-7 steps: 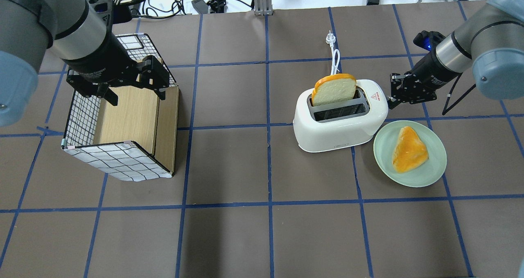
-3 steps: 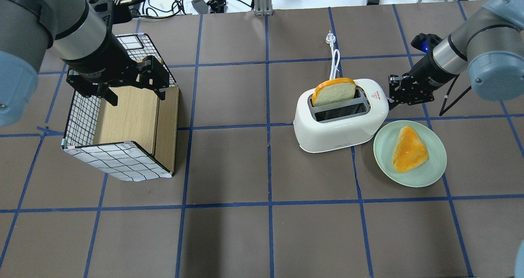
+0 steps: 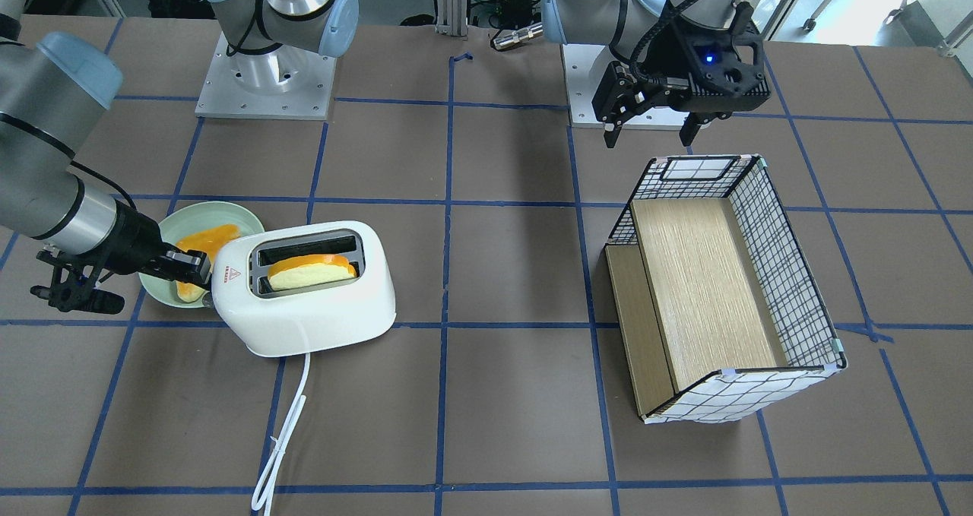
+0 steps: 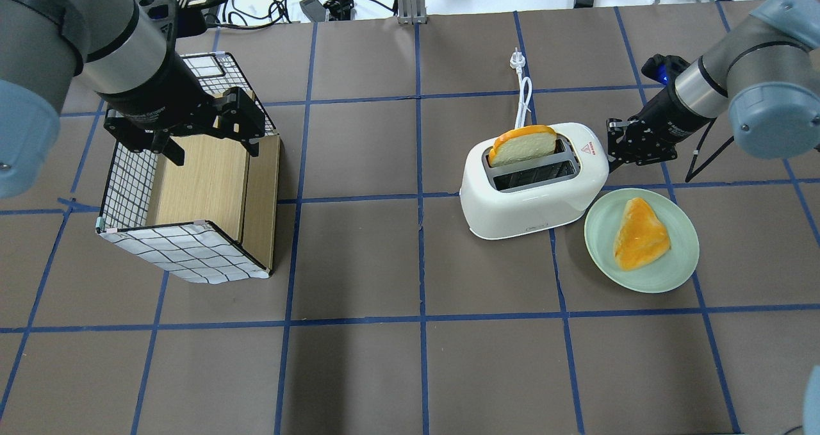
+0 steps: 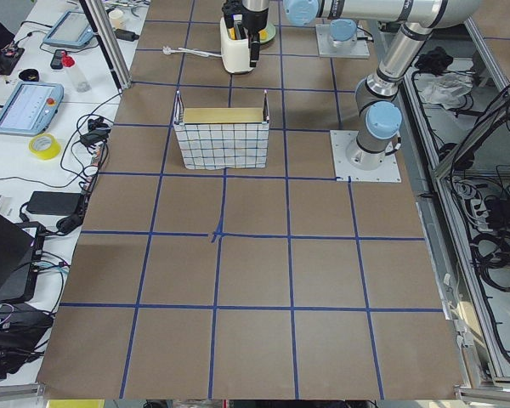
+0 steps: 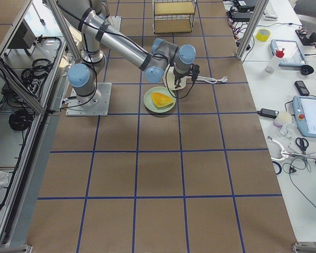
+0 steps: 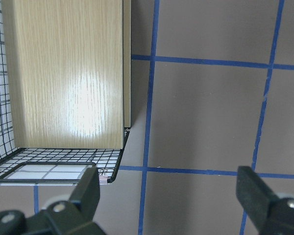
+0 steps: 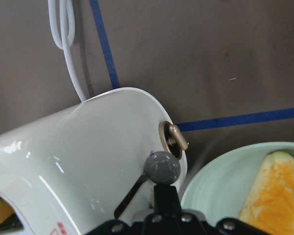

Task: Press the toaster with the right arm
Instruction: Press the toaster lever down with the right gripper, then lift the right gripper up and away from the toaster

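Observation:
The white toaster (image 4: pixel 532 198) stands right of the table's middle, a bread slice (image 4: pixel 522 145) low in its far slot. My right gripper (image 4: pixel 614 150) is shut, its tips against the toaster's right end. In the right wrist view the gripper (image 8: pixel 164 195) sits on the grey lever knob (image 8: pixel 161 168), just below the brass dial (image 8: pixel 174 138). In the front view the gripper (image 3: pixel 190 267) touches the toaster (image 3: pixel 319 311). My left gripper (image 4: pixel 213 148) is open and empty above the wire basket (image 4: pixel 186 255).
A green plate (image 4: pixel 669 275) with an orange bread wedge (image 4: pixel 639 233) lies against the toaster's near right corner, just under my right gripper. The white cord (image 4: pixel 525 92) runs away from the toaster's back. The wire basket with wooden shelves lies on its side at left.
The bread slice has sunk lower into the toaster slot. My right gripper has shifted slightly down at the toaster's end. The left arm has not moved.

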Motion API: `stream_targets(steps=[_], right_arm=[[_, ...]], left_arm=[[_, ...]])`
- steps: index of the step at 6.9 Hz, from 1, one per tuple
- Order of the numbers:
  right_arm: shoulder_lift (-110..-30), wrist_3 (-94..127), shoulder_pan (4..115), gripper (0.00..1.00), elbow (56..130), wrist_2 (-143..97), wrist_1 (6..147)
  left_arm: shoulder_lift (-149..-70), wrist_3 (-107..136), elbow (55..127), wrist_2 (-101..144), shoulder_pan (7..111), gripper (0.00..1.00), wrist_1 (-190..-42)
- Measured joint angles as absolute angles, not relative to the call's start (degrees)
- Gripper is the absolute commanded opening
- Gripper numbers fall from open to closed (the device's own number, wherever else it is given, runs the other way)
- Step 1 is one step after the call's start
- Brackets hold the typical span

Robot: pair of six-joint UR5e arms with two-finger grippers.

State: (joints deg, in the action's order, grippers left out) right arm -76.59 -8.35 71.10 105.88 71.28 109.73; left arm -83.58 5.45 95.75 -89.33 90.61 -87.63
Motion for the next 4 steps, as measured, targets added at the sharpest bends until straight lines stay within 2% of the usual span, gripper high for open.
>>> stream_targets(steps=[4], right_arm=[[-76.60,-7.99,71.10,0.00,107.20,71.38,111.42]], left_arm=[[-83.58,5.45,95.78,-89.36,90.62,1.00,-87.63]])
